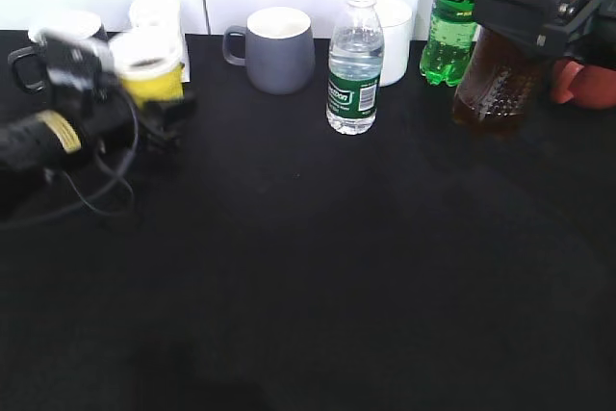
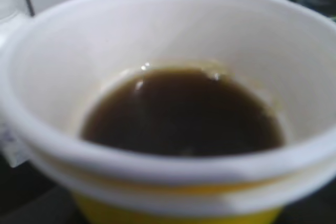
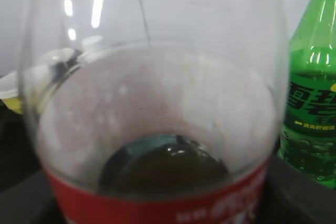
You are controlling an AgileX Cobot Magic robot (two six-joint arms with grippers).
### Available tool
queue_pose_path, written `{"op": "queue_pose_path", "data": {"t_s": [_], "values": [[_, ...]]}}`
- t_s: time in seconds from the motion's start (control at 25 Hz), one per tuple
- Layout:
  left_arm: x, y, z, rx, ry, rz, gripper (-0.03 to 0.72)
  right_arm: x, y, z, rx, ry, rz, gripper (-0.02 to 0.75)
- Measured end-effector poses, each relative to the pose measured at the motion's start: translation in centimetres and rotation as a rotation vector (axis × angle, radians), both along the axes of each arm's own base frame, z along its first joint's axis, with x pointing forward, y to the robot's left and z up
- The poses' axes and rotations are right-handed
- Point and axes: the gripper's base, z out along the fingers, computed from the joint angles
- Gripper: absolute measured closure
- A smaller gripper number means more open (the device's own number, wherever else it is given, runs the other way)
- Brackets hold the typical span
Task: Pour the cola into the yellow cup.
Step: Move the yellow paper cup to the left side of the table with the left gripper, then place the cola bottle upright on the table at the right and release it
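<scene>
Yellow cup (image 1: 151, 69): one; bottles, three; mugs, perhaps four, blurred.

cola (image 1: 500, 55): clear glossy plastic, red film label. yellow cup (image 1: 149, 69): matt paper, white inside. grey mug (image 1: 277, 49): matt. table (image 1: 318, 267): matt black.

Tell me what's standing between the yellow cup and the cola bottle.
In the exterior view, a grey mug and a small water bottle stand between the yellow cup and the cola bottle.
</scene>
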Motion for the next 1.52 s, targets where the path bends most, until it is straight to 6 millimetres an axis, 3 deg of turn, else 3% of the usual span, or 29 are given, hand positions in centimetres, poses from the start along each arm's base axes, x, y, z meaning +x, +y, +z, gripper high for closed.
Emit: {"op": "queue_pose_path", "data": {"t_s": [0.12, 0.24, 0.4, 0.64, 0.88, 1.12, 1.4, 1.52], "values": [[0.7, -0.1, -1.8, -0.023, 0.003, 0.011, 0.249, 0.0, 0.0, 0.0, -0.001, 0.001, -0.001, 0.246], [2.1, -0.4, -2.2, -0.028, -0.020, 0.010, 0.249, 0.0, 0.0, 0.0, -0.001, 0.001, -0.001, 0.246], [2.4, -0.4, -3.0, -0.007, 0.014, 0.016, 0.249, 0.0, 0.0, 0.0, -0.001, 0.001, -0.001, 0.246], [2.3, -0.4, -3.0, 0.004, 0.022, 0.009, 0.079, 0.1, -0.1, -0.2, -0.020, 0.014, -0.021, 0.246], [-2.2, 0.8, -2.2, 0.010, 0.097, 0.038, 0.073, 0.7, -0.9, -0.8, -0.203, -0.076, -0.097, 0.246], [-6.3, 1.6, 0.1, 0.022, 0.107, 0.034, 0.082, 2.6, -1.4, -3.5, -0.169, -0.129, -0.176, 0.246], [-7.5, 1.5, 2.8, 0.039, 0.035, -0.015, 0.096, 3.9, -1.5, -7.3, -0.103, -0.166, -0.200, 0.246], [-7.5, 1.5, 2.8, 0.040, 0.033, -0.018, 0.097, 4.0, -1.5, -7.7, -0.111, -0.161, -0.199, 0.246]]}}
